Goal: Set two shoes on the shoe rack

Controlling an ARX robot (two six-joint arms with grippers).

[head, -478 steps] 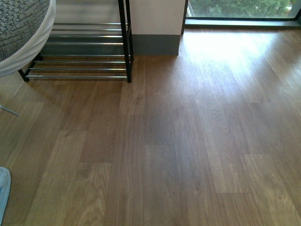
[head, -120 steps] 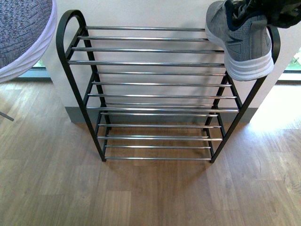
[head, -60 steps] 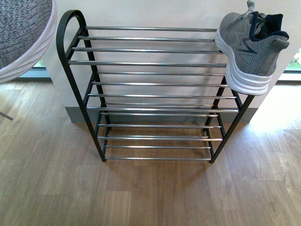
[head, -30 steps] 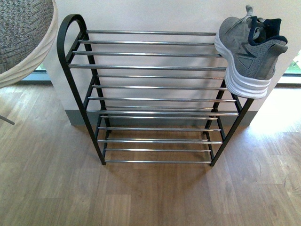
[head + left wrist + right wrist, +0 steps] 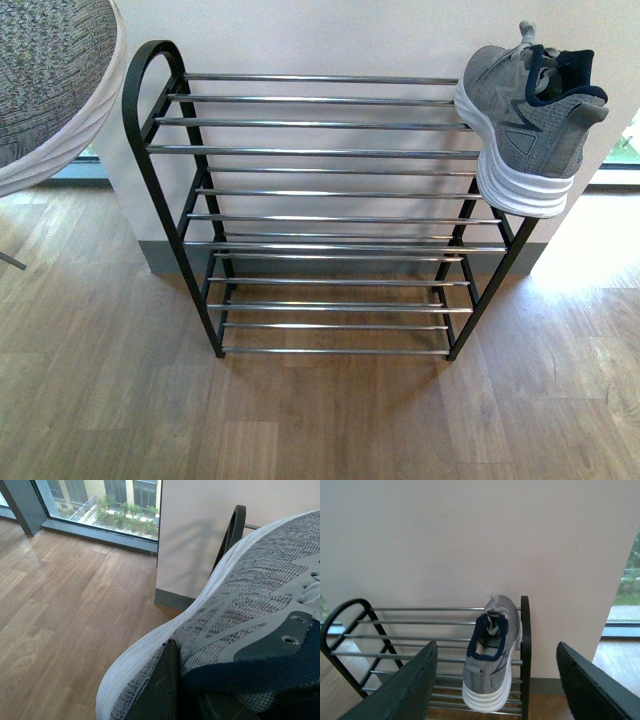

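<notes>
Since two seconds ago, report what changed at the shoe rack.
The right gripper opened partway and moved up near the grey sneaker already on the top tier of the shoe rack, right end. The second sneaker stays in the left gripper; the rack stands as before.

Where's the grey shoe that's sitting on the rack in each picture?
Front view: the sneaker sits at the top tier's right end.
Left wrist view: not in it; the shoe filling it is a second sneaker.
Right wrist view: centre, heel toward the camera.
Shared landmark: the shoe rack, by its black side frames.
</notes>
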